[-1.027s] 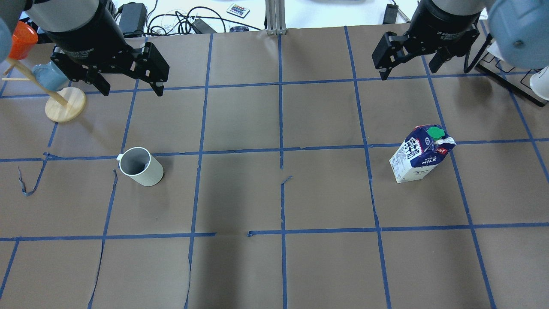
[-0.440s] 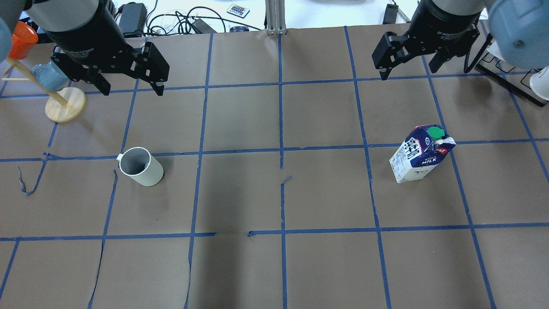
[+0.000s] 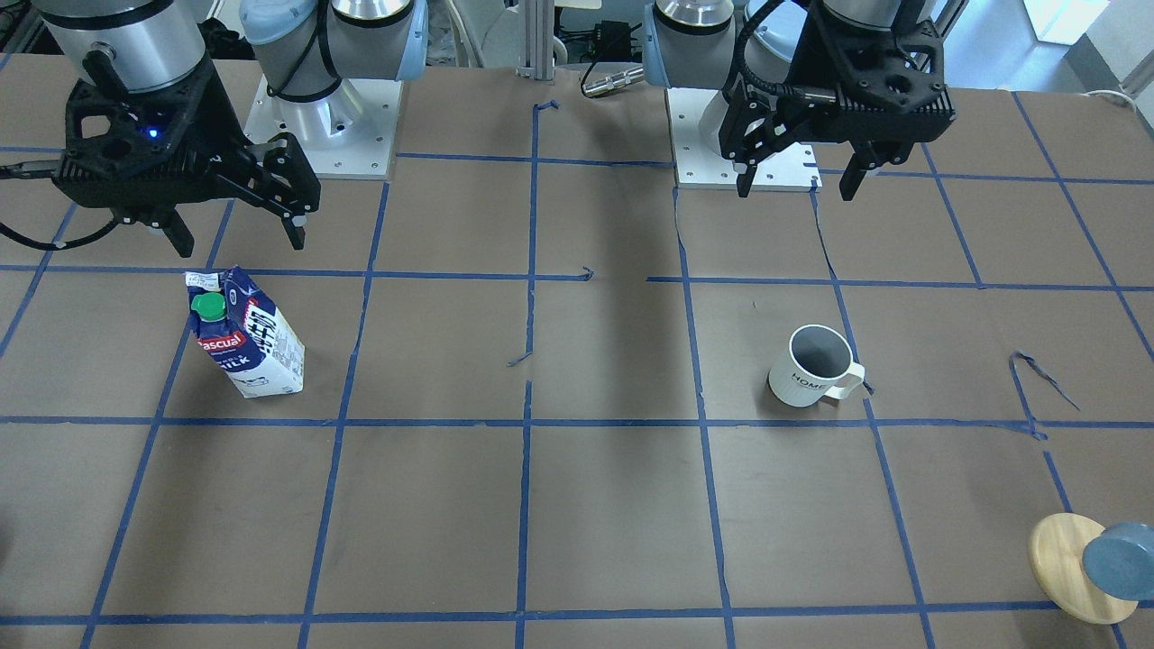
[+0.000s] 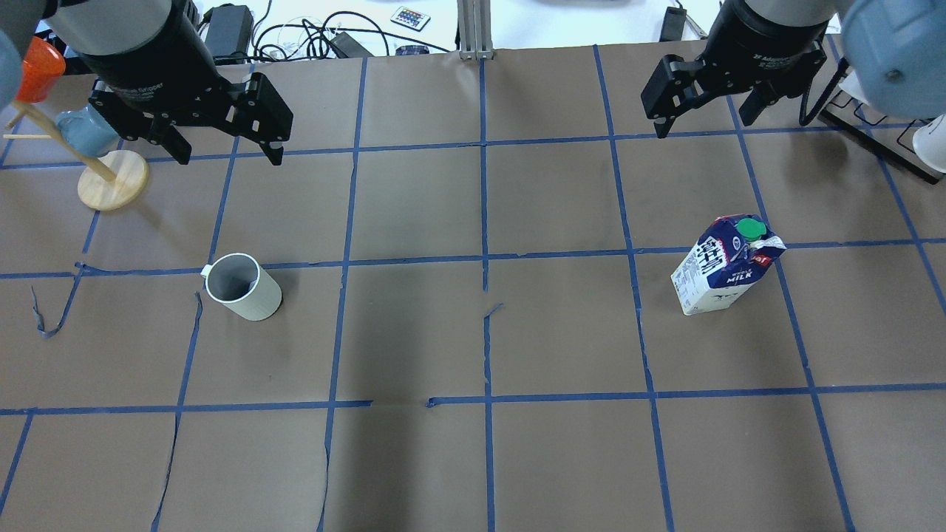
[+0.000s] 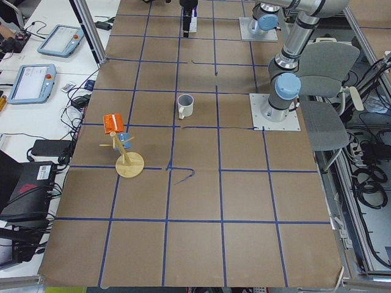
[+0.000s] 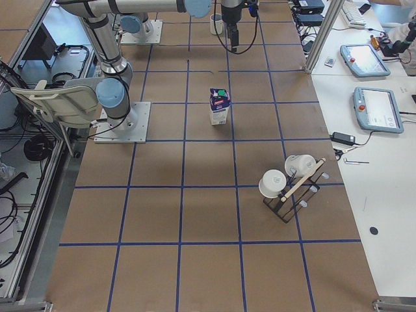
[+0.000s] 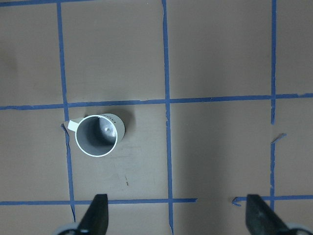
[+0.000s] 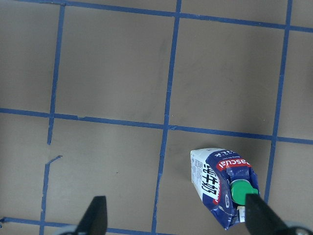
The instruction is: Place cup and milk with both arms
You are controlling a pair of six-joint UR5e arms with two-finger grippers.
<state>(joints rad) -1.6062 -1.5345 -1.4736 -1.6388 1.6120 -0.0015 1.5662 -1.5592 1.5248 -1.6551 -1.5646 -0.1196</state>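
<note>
The cup [image 4: 240,287] is a white mug with a dark grey inside, standing upright on the left half of the table; it also shows in the front view [image 3: 811,365] and the left wrist view [image 7: 98,134]. The milk [image 4: 724,273] stands upright on the right half; it also shows in the front view [image 3: 245,333] and the right wrist view [image 8: 222,188]. My left gripper [image 4: 228,151] is open and empty, high above and behind the cup. My right gripper [image 4: 702,122] is open and empty, high above and behind the milk.
A wooden mug tree [image 4: 111,181] with an orange and a blue-grey cup stands at the far left. A black rack [image 6: 289,188] with white cups stands at the far right. The table [image 4: 480,340] is brown paper with a blue tape grid. The arm bases [image 3: 320,135] are on the robot's side.
</note>
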